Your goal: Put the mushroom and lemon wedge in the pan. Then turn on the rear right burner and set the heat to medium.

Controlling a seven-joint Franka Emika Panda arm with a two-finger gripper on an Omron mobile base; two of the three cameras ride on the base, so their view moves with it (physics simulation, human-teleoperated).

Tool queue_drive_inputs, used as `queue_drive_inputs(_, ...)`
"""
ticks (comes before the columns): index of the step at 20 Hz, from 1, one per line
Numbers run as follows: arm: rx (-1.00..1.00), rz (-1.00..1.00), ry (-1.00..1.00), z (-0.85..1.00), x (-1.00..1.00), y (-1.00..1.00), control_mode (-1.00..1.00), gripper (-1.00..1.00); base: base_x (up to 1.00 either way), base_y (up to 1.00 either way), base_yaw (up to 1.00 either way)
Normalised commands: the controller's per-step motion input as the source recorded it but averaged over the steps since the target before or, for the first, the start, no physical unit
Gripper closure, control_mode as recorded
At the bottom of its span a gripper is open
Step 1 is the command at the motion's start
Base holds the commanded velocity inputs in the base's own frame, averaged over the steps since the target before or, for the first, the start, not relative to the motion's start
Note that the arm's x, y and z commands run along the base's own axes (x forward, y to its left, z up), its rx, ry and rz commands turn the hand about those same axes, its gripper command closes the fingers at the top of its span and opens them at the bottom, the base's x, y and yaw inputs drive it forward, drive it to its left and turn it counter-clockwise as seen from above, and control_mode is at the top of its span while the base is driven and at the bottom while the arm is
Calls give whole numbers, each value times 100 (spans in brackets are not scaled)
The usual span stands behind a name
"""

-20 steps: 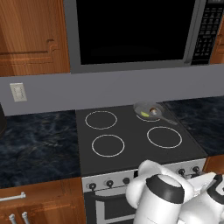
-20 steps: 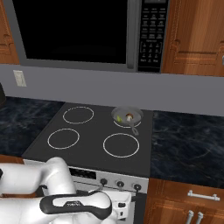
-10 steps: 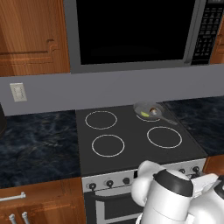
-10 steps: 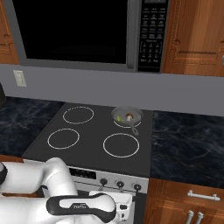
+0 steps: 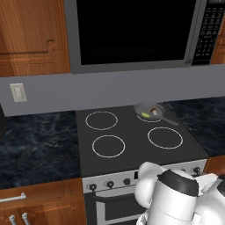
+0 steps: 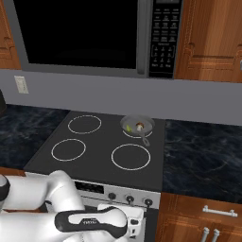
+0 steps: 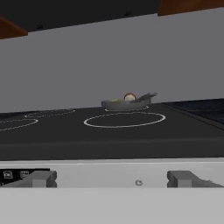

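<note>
The small grey pan [image 5: 149, 109] [image 6: 137, 125] [image 7: 126, 104] sits on the rear right burner [image 5: 152, 119] [image 6: 134, 135] of the black glass stove, handle pointing front-right. Inside it lie the brown-capped mushroom [image 5: 153, 110] [image 6: 140, 126] [image 7: 129, 97] and the yellow-green lemon wedge [image 5: 145, 114] [image 6: 128, 128] [image 7: 114, 100]. My gripper [image 7: 113, 179] [image 6: 135, 226] hangs low in front of the stove's white control panel, far from the pan. It is open, its fingertips [image 7: 40, 178] wide apart with nothing between them.
A row of dark knobs [image 6: 128, 199] [image 5: 110, 184] lines the stove's front panel [image 7: 109, 168]. Three other burner rings [image 5: 108, 146] lie bare. Dark marble counters [image 6: 198, 156] flank the stove, a microwave [image 6: 94, 33] hangs above, and wooden drawers [image 6: 208, 217] sit below.
My arm has shifted a little to the right in front of the stove panel. The pan, mushroom and lemon wedge have not moved.
</note>
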Motion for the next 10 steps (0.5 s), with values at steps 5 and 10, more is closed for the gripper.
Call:
queue_drive_inputs(5, 0, -2, 0, -16, 10, 0, -100, -100, 0, 0, 0)
queue_drive_inputs(10, 0, -3, 0, -25, 0, 0, -100, -100, 0, 0, 0)
